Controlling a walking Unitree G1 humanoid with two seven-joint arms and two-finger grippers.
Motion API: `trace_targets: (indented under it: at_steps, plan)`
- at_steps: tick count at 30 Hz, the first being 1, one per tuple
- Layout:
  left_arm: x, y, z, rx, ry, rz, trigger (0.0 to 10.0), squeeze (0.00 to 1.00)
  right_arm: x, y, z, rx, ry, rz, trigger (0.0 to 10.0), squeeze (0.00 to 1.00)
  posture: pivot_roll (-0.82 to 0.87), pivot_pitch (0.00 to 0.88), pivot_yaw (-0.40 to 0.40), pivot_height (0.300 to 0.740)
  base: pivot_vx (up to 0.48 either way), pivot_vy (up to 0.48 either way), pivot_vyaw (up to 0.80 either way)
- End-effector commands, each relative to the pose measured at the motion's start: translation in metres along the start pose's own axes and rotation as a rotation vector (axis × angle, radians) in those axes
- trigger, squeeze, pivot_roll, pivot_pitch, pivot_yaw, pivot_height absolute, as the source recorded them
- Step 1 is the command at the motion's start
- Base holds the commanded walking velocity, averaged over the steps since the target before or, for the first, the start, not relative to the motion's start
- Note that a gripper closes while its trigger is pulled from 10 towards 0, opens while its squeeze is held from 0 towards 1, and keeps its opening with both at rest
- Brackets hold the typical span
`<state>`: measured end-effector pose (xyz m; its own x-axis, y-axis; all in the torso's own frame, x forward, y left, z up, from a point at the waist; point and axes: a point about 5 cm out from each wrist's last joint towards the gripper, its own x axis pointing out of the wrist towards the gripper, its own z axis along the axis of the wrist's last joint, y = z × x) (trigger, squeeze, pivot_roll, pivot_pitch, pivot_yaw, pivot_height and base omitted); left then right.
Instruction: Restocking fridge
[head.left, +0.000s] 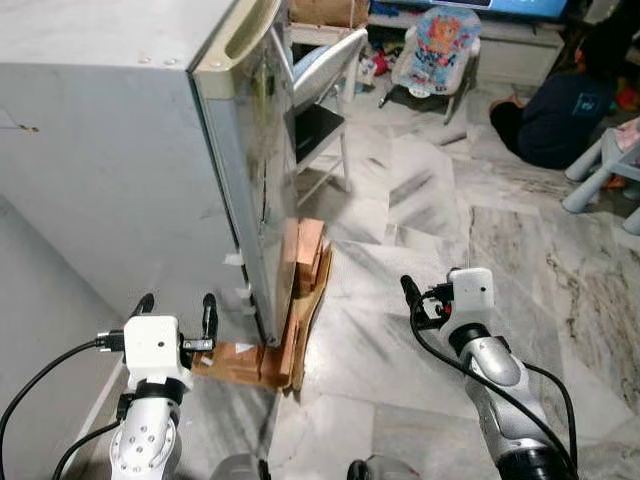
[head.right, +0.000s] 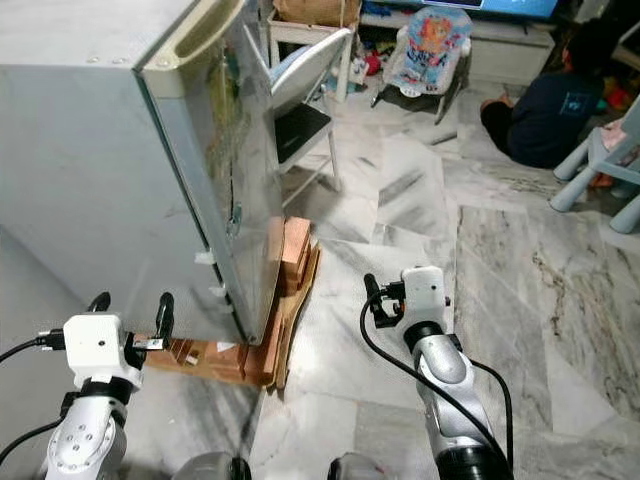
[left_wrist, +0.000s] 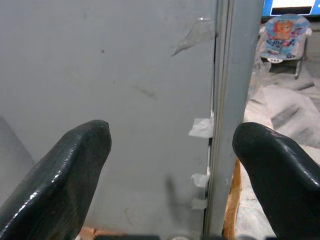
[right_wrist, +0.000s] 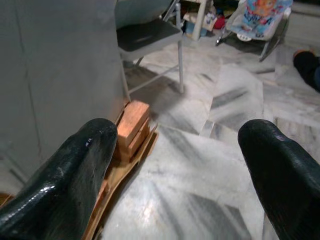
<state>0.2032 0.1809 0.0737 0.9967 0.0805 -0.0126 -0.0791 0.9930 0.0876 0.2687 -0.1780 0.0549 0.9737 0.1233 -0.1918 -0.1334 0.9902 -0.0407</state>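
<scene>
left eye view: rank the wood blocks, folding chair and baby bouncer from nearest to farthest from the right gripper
From the right gripper:
1. wood blocks, to its left under the fridge front.
2. folding chair, farther ahead on the left.
3. baby bouncer, farthest, at the room's far end.

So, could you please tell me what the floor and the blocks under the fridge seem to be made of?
Floor: polished marble or marble-look tile, judging by grey veining, sheen and seams. Blocks: apparently bare wood, going by the orange-tan colour, square cut and matt faces; flat cardboard-like sheets lie alongside.

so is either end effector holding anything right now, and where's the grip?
Nothing is held. The left end effector is open, facing the closed fridge near its door seam. The right end effector is open over the marble floor.
</scene>
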Motion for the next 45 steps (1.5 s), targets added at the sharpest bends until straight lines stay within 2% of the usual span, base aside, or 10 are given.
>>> trace_targets:
  at_steps: [1,8,13,28,29,30,32,39,45]
  plan:
    - [0.001,-0.001,-0.001,-0.018,0.000,-0.005,10.0,0.00,-0.001,-0.002,0.007,-0.005,-0.022,-0.010,10.0,0.00,0.05,0.055,-0.027,0.740,0.000,0.000,0.00]
    - [0.012,-0.013,0.002,-0.074,-0.007,-0.052,10.0,0.00,-0.007,-0.004,0.007,-0.013,-0.003,-0.019,10.0,0.00,0.02,0.081,-0.034,0.740,0.000,0.000,-0.30]
    - [0.031,-0.021,0.007,-0.067,-0.030,-0.101,10.0,0.00,-0.010,-0.008,0.008,-0.022,0.004,-0.026,10.0,0.00,0.00,0.100,-0.030,0.740,0.000,0.000,-0.80]
    - [0.067,-0.009,0.016,-0.015,-0.067,-0.053,10.0,0.00,-0.004,-0.002,0.018,-0.046,-0.006,0.009,10.0,0.00,-0.01,0.126,-0.040,0.740,0.000,0.000,-0.11]
    - [0.076,-0.010,0.018,-0.013,-0.069,-0.061,10.0,0.00,-0.005,-0.003,0.017,-0.049,-0.002,0.009,10.0,0.00,-0.02,0.137,-0.037,0.740,0.000,0.000,0.00]
    - [0.076,-0.010,0.018,-0.013,-0.069,-0.061,10.0,0.00,-0.005,-0.003,0.017,-0.049,-0.002,0.009,10.0,0.00,-0.02,0.137,-0.037,0.740,0.000,0.000,0.00]
    - [0.087,-0.011,0.023,-0.020,-0.071,-0.081,10.0,0.00,-0.007,-0.004,0.016,-0.055,0.010,0.007,10.0,0.00,-0.02,0.148,-0.037,0.740,0.000,0.000,0.00]
    - [0.104,-0.019,0.028,0.014,-0.071,-0.134,10.0,0.00,-0.016,-0.007,0.003,-0.059,0.070,0.009,10.0,0.00,-0.04,0.172,-0.033,0.740,0.000,0.000,0.00]
    - [0.114,-0.021,0.030,-0.009,-0.070,-0.141,10.0,0.00,-0.020,-0.011,0.002,-0.072,0.079,0.004,10.0,0.00,-0.05,0.177,-0.032,0.740,0.000,0.000,0.00]
